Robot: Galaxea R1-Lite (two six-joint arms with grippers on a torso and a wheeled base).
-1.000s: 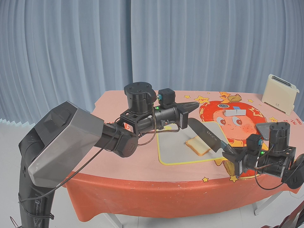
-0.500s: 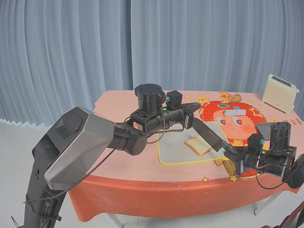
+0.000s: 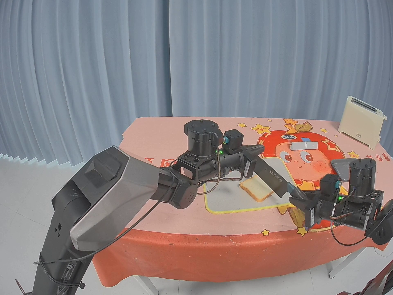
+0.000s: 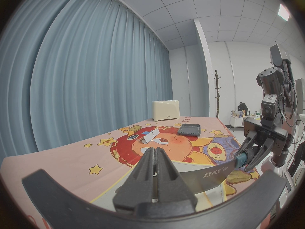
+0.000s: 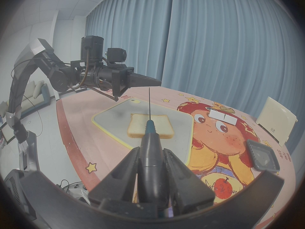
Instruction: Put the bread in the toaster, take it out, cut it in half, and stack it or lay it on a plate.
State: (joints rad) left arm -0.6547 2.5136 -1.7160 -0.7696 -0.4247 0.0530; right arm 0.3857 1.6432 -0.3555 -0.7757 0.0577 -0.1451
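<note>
The bread (image 3: 256,188) is lying flat on the cutting board (image 3: 221,195), a little right of centre in the lower half of the head view, whole and not yet cut. The knife (image 3: 272,177) is slanting over it, its blade crossing the slice's right side in the head picture and seeming to be hanging above the crust rather than biting in; contact cannot be told for sure. The right pincer (image 3: 296,198) is clamping the knife handle just to the lower right of the bread. The left pincer (image 3: 258,148) is hovering just above and to the upper left of the slice, its fingers pressed together on nothing, close to the blade's tip.

The step in hand looks to be the halving. To do it well, the blade should be lining up over the middle of the slice, as the right wrist view suggests it is, then coming down level. The left pincer would be helping by pinning the bread well clear of the cut line. The dark plate (image 3: 340,166) is waiting on the surface (image 3: 163,136) at the right, the toaster (image 3: 361,121) beyond it.
</note>
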